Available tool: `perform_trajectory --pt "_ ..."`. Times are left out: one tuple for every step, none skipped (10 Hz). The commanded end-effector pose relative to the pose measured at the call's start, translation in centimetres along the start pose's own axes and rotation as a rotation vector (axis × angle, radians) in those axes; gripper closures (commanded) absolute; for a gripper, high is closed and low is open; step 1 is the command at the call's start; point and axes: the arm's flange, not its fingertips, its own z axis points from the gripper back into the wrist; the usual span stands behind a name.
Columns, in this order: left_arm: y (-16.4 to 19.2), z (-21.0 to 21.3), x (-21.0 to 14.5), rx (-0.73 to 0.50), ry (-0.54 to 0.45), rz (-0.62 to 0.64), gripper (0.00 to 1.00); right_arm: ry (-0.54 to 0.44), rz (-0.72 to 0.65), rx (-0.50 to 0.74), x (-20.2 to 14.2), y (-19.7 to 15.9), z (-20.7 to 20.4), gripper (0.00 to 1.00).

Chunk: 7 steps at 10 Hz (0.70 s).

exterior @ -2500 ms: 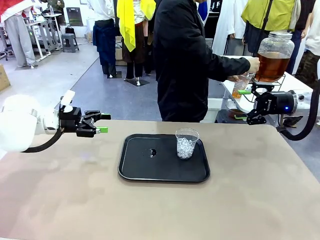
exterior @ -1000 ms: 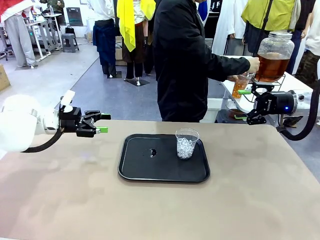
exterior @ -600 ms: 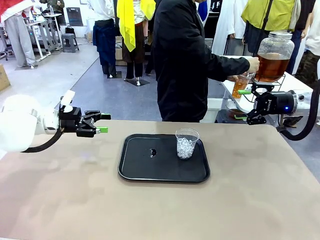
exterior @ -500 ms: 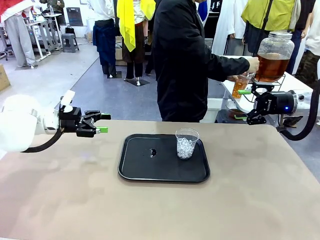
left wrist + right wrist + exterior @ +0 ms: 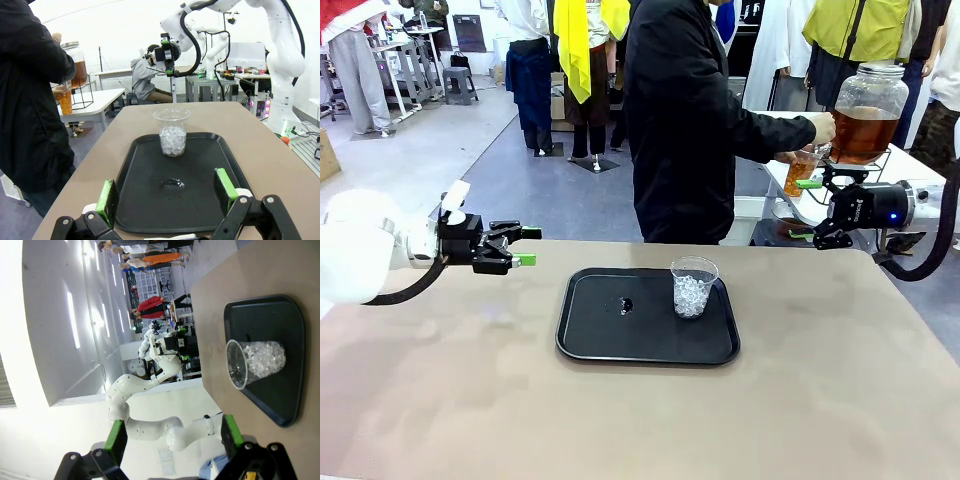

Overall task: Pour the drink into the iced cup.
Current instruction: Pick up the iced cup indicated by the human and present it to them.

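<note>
With the left gripper [image 5: 528, 246] and right gripper [image 5: 804, 210] both spread and empty, the iced cup [image 5: 692, 287] on the tray [image 5: 640, 346] between them, and the drink [image 5: 794, 183] held by the person [image 5: 690, 120] just by the right gripper's upper finger, a hasty handover could well have spilled it.

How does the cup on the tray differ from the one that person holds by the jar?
The iced cup holds only clear ice; the person's cup holds amber drink. The iced cup stands on the black tray; the person's cup is held beside the jar. Both are clear cups.
</note>
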Motion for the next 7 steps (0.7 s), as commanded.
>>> perform_trajectory --pt "0.14 -0.02 0.19 0.0 -0.002 0.007 0.0 -0.006 0.003 -0.003 -0.02 0.11 -0.09 0.0" --pt "0.14 -0.02 0.19 0.0 -0.002 0.007 0.0 -0.006 0.003 -0.003 -0.02 0.11 -0.09 0.0" --pt "0.14 -0.02 0.19 0.0 -0.002 0.007 0.0 -0.006 0.003 -0.003 -0.02 0.11 -0.09 0.0" --pt "0.14 -0.02 0.19 0.0 -0.002 0.007 0.0 -0.006 0.003 -0.003 -0.02 0.11 -0.09 0.0" --pt "0.14 -0.02 0.19 0.0 -0.002 0.007 0.0 -0.006 0.003 -0.003 -0.02 0.11 -0.09 0.0" --pt "0.14 -0.02 0.19 0.0 -0.002 0.007 0.0 -0.006 0.003 -0.003 -0.02 0.11 -0.09 0.0" --pt "0.14 -0.02 0.19 0.0 -0.002 0.007 0.0 -0.006 0.003 -0.003 -0.02 0.11 -0.09 0.0"
